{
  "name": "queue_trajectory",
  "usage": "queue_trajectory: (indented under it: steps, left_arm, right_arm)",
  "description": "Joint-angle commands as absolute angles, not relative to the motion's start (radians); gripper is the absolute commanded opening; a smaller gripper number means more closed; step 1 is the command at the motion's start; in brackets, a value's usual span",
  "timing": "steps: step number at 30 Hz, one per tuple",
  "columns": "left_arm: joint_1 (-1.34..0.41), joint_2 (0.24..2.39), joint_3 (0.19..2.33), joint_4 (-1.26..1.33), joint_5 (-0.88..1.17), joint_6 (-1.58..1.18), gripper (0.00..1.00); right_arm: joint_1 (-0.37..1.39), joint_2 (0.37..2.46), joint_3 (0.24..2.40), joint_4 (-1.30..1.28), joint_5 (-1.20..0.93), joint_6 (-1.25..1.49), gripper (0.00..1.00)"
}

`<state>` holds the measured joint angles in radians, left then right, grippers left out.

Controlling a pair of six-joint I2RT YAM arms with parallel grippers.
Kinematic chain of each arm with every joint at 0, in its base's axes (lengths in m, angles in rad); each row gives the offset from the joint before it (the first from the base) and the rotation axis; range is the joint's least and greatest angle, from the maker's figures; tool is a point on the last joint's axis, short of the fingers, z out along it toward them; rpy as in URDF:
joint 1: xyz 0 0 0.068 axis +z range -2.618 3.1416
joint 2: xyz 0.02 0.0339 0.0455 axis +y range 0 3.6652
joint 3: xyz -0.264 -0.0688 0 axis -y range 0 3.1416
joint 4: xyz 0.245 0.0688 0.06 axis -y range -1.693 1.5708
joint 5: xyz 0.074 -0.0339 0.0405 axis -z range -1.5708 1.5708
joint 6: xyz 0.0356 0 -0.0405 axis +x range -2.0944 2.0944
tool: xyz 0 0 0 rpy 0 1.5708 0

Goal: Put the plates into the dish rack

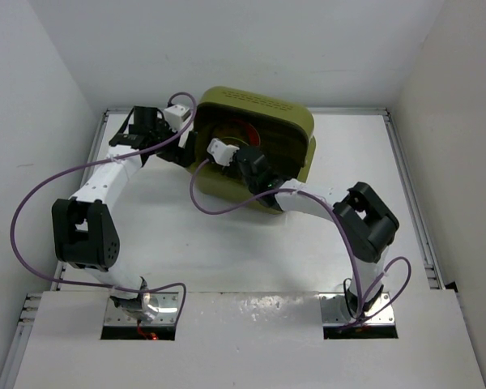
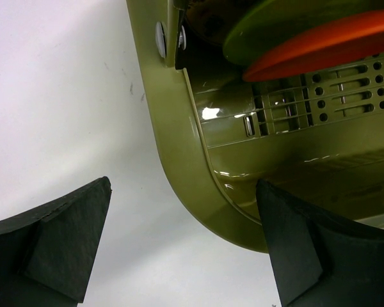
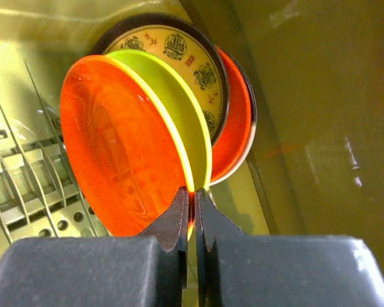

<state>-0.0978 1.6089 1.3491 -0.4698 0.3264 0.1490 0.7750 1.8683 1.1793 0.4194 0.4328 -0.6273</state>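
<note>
The dish rack [image 1: 296, 121] is seen at the far middle of the table [image 1: 186, 235], olive-green, its tall curved wall on the far side. All four plates are found inside it, stood on edge and packed face to face above the slotted floor [image 2: 320, 102]. In the right wrist view they are ordered from near to far: front orange-red plate [image 3: 121, 153], lime green plate [image 3: 179, 115], brown plate [image 3: 179, 48] with its golden pattern, rear orange-red plate [image 3: 233, 128] against the rack's wall. The right arm is reached into the rack; the right hand [image 3: 192, 204] is closed, fingertips brought together at the lower rim where the front orange-red plate and the lime green plate meet. A thin sliver of orange is noted between the tips, but whether a rim is pinched cannot be told. The left hand [image 2: 182, 185] is held at the rack's near left corner, spread fully wide, nothing gripped; one finger is seen over the bare table, the other over the rack's rounded rim.
</note>
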Motion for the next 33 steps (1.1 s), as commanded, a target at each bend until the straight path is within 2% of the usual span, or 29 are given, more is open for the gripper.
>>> queue_trajectory:
  steps: [1,19,23,24,25,28,30,33]
  left_arm:
    - [-0.089,1.608,1.338,-0.433,0.345,0.155,1.0]
    - [-0.089,1.608,1.338,-0.433,0.336,0.155,1.0]
    - [-0.089,1.608,1.338,-0.433,0.336,0.155,1.0]
    - [-0.089,1.608,1.338,-0.433,0.336,0.155,1.0]
    - [-0.089,1.608,1.329,-0.433,0.336,0.155,1.0]
    - [-0.089,1.608,1.328,-0.433,0.336,0.155,1.0]
    - [-0.089,1.608,1.328,-0.433,0.336,0.155,1.0]
    - [-0.089,1.598,1.328,-0.433,0.336,0.155,1.0]
  right_arm:
    - [0.775,1.841,1.16,0.494,0.393,-0.566,0.0]
    - [0.744,1.917,1.198,0.454,0.345,-0.543,0.01]
    - [0.744,1.911,1.19,0.453,0.37,-0.545,0.12]
    - [0.744,1.907,1.187,0.457,0.379,-0.548,0.23]
    - [0.744,1.908,1.186,0.462,0.38,-0.549,0.26]
    - [0.745,1.907,1.189,0.466,0.391,-0.552,0.34]
    - [0.744,1.907,1.197,0.468,0.4,-0.554,0.34]
    - [0.749,1.901,1.216,0.456,0.411,-0.552,0.39]
